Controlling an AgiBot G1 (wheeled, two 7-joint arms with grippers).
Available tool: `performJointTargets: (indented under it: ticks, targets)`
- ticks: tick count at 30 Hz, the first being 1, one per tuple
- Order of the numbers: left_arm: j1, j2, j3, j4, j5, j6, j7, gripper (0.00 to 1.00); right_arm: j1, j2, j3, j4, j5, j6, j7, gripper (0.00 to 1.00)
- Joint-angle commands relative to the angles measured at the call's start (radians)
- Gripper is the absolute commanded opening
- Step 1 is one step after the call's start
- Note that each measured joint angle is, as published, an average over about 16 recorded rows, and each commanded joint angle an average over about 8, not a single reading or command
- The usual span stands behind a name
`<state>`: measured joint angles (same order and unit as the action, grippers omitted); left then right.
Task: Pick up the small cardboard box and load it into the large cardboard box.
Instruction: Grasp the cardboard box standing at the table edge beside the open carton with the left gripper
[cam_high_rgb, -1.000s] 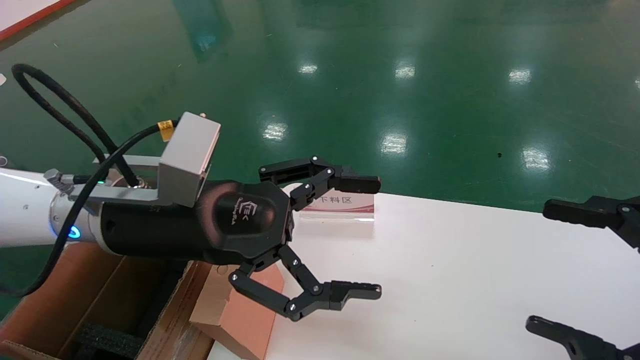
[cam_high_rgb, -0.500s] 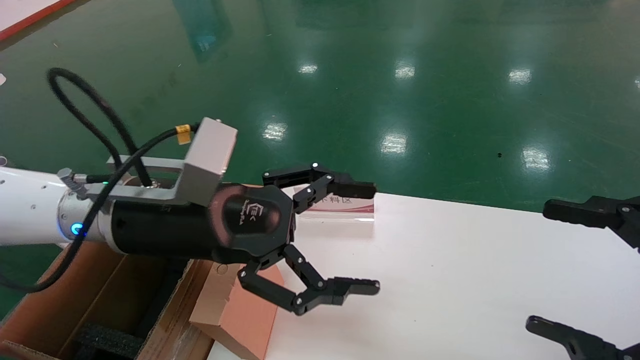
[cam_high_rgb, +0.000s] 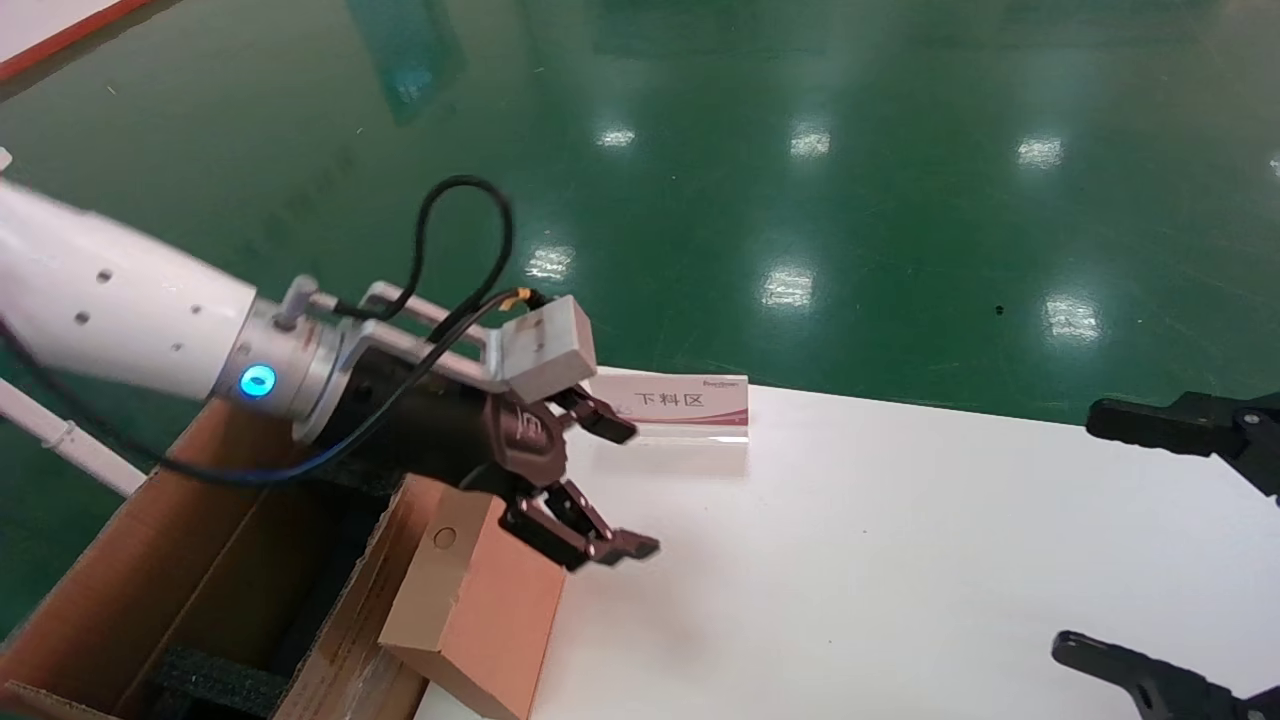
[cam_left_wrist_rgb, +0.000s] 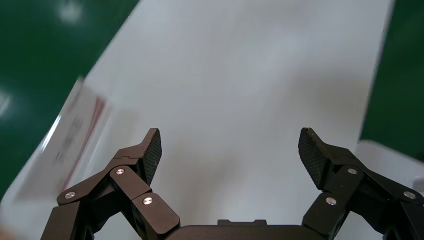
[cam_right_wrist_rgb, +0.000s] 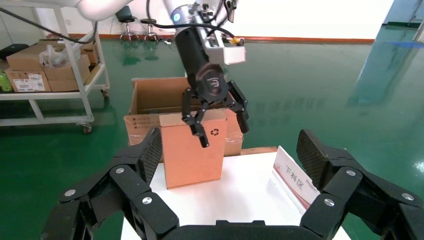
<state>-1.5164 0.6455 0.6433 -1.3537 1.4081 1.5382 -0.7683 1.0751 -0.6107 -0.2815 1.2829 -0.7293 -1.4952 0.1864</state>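
Lowered since before, left hand (cam_high_rgb: 600, 490) hangs spread wide, empty, over white table (cam_high_rgb: 900, 560) on glossy green floor (cam_high_rgb: 800, 150).

My flat white rectangular table (cam_high_rgb: 900, 560), the small plain brown cardboard box (cam_high_rgb: 480, 600) standing upright at its left edge, a clear acrylic sign with red-striped label (cam_high_rgb: 680, 405) along its far edge

In the head view the worktop (cam_high_rgb: 900, 560) fills the lower right of the frame. The small box (cam_high_rgb: 475, 620) stands at its left edge, lower centre-left. The large box (cam_high_rgb: 210, 600) sits further left, in the lower left corner. The sign (cam_high_rgb: 685, 400) stands at the worktop's far edge, mid-frame. The left gripper (cam_high_rgb: 610, 490) hangs between sign and small box. The right gripper (cam_high_rgb: 1150, 540) is at the right edge.
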Motion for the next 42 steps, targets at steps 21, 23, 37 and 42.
performJointTargets:
  ticks: [21, 23, 37, 42]
  targets:
    - [-0.507, 0.030, 0.630, 0.000, 0.080, 0.049, -0.511, 1.00, 0.000, 0.001, -0.002, 0.000, 0.001, 0.001, -0.001, 1.00]
    - [-0.544, 0.040, 0.688, 0.000, 0.076, 0.050, -0.542, 1.00, 0.000, 0.001, -0.002, 0.000, 0.001, 0.001, -0.001, 1.00]
    - [-0.745, 0.152, 1.080, 0.000, 0.041, 0.037, -0.757, 1.00, 0.001, 0.001, -0.003, 0.000, 0.002, 0.001, -0.001, 1.00]
    - [-0.776, 0.182, 1.155, -0.004, 0.045, 0.013, -0.809, 1.00, 0.001, 0.001, -0.003, 0.000, 0.002, 0.001, -0.002, 1.00]
